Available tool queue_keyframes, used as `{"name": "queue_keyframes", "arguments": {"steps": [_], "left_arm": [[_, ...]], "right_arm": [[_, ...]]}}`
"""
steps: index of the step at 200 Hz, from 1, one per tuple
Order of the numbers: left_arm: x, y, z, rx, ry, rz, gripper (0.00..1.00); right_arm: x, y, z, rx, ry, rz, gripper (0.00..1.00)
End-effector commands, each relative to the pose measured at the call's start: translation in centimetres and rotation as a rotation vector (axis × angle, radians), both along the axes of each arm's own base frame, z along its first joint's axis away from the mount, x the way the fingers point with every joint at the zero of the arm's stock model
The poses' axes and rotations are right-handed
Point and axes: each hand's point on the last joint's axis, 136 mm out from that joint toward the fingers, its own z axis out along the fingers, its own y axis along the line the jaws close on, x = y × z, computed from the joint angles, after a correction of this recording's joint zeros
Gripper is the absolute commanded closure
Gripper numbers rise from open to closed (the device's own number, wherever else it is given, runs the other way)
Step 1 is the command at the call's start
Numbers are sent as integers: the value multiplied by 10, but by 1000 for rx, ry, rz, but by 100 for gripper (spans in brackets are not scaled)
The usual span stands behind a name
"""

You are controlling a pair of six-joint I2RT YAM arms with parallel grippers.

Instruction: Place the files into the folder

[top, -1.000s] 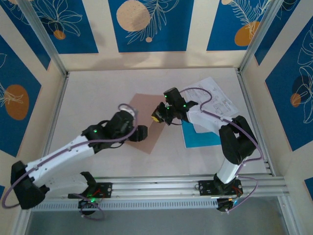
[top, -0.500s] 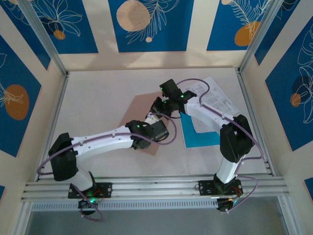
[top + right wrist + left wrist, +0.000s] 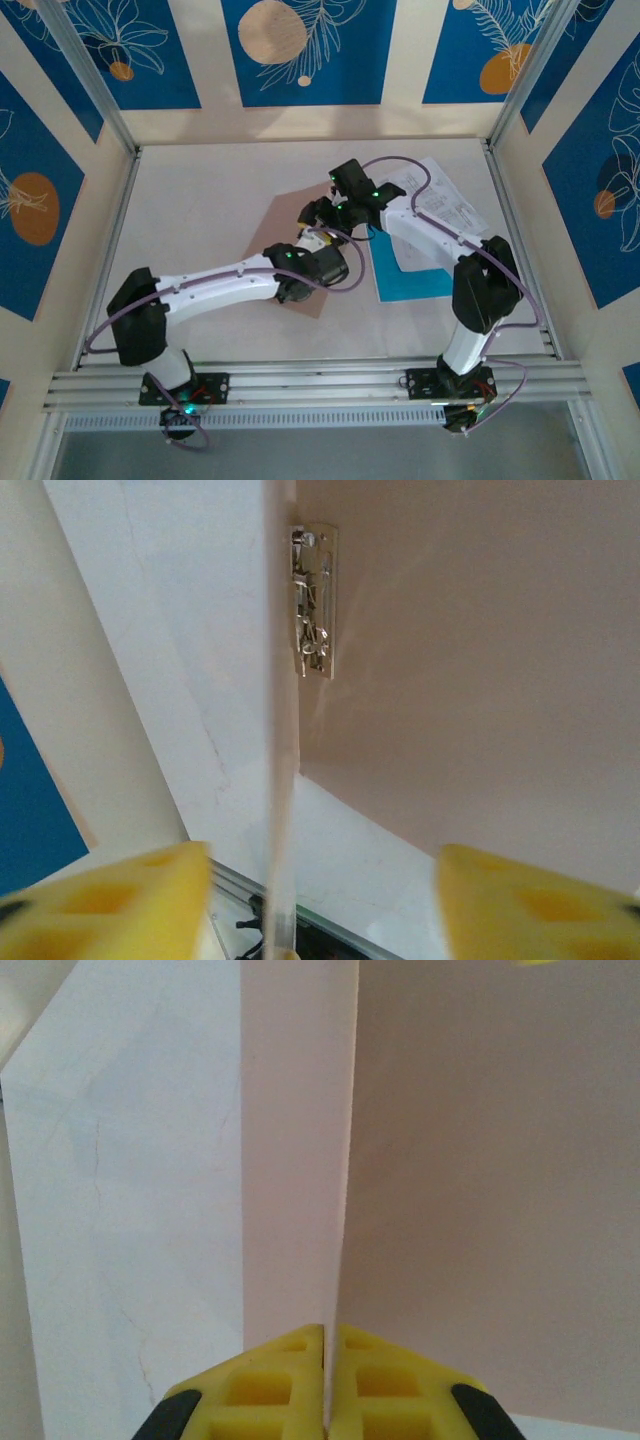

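The pinkish-tan folder lies mid-table with its cover lifted at the right side. My left gripper is shut on the edge of that raised cover, with the yellow fingertips pressed together on it. My right gripper hovers just behind, open. In the right wrist view the cover's edge stands between its wide-apart fingers, touching neither. The folder's metal clip shows on the inner spine. The files, white printed sheets and a cyan sheet, lie to the right.
Aluminium frame posts and patterned blue walls close in the white table on three sides. A rail runs along the near edge by the arm bases. Both arms cross over the middle of the table.
My left arm has turned at the folder's raised cover and shut on its edge. My right gripper, shut on the cover before, has let go and opened.
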Motion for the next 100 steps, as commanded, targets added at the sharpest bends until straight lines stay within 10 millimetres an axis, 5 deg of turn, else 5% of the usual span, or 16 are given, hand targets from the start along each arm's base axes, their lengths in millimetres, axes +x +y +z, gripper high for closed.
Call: {"name": "queue_keyframes", "arguments": {"steps": [1,18,39,76,100], "left_arm": [[-3,14,13,-119,10,56,100],[-4,18,17,-208,29,68,100],[-6,25,24,-336,56,81,100],[-9,47,32,-588,112,146,100],[-12,66,35,-706,123,199,100]], "right_arm": [[-7,-22,54,43,-172,-22,19],[-15,-46,60,43,-226,-105,16],[-29,-63,35,46,-204,-182,24],[-47,-27,-34,-10,-61,-104,60],[-50,8,-71,-74,32,-19,70]]}}
